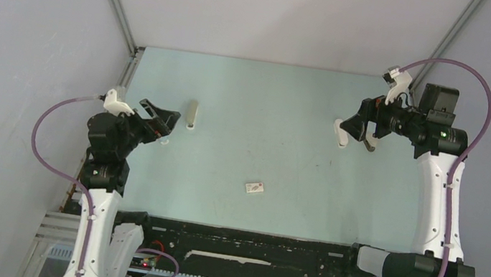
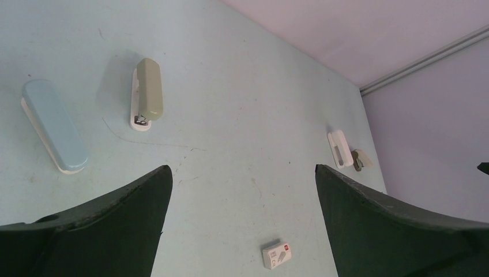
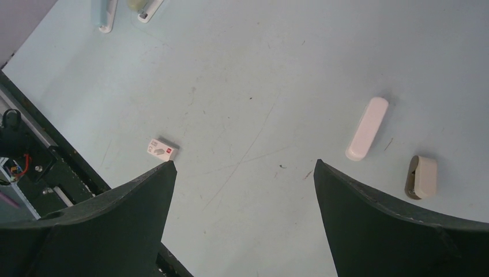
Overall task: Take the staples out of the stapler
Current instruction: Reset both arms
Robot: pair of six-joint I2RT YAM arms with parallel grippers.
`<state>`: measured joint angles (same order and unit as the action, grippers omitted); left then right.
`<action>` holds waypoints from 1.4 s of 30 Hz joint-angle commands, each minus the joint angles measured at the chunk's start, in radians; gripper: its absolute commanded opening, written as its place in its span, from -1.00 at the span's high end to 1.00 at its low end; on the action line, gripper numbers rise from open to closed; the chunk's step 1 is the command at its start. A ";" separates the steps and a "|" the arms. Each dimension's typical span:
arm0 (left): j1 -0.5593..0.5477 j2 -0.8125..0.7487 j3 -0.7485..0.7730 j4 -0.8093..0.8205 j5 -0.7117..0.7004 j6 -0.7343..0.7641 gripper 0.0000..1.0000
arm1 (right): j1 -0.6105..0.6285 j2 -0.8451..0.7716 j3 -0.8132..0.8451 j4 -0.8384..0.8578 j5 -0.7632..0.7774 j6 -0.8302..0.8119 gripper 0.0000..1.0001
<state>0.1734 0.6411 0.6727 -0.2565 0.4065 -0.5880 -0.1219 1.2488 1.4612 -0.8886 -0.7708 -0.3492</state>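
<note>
The pale blue-green worktop (image 1: 271,91) carries everything. Over its left edge hangs the left gripper (image 1: 162,121), and over the right half the right gripper (image 1: 349,128). Both have their jaws spread wide and grasp nothing. The white stapler (image 3: 367,128) lies flat in the right half of the worktop, somewhat nearer the far edge than the near one, just below and ahead of the right gripper's fingers. A small beige piece (image 3: 421,176) lies just beside it but apart from it. Toward the left edge lie a pale-blue stapler (image 2: 55,127) and an olive-green stapler (image 2: 148,92), with a small printed box (image 1: 254,187) near the middle of the near edge. No staples can be seen, so they are presumably inside the white stapler. Its smooth, stiff plastic shell looks light, so it is likely to skid on the worktop or twist if pinched near a rounded end. The better hold is across the two long sides at mid-length, with the other gripper working the hinged top. The staples would be tiny, thin and easily scattered, a strip likely to snap if squeezed hard.
</note>
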 commanded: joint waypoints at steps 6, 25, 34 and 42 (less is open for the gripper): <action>0.025 -0.002 0.065 0.076 0.088 -0.055 -1.00 | -0.009 -0.034 -0.034 0.073 -0.040 0.119 -0.99; 0.056 0.006 0.053 0.090 0.142 -0.092 -1.00 | -0.041 -0.032 -0.046 0.081 -0.088 0.138 -0.99; 0.061 0.004 0.051 0.087 0.146 -0.090 -1.00 | -0.044 -0.029 -0.047 0.082 -0.097 0.138 -0.99; 0.061 0.002 0.053 0.083 0.154 -0.090 -1.00 | -0.048 -0.031 -0.053 0.082 -0.102 0.138 -0.99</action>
<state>0.2241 0.6598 0.6754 -0.1963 0.5312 -0.6735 -0.1585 1.2430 1.4113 -0.8265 -0.8490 -0.2291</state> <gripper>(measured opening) 0.996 0.995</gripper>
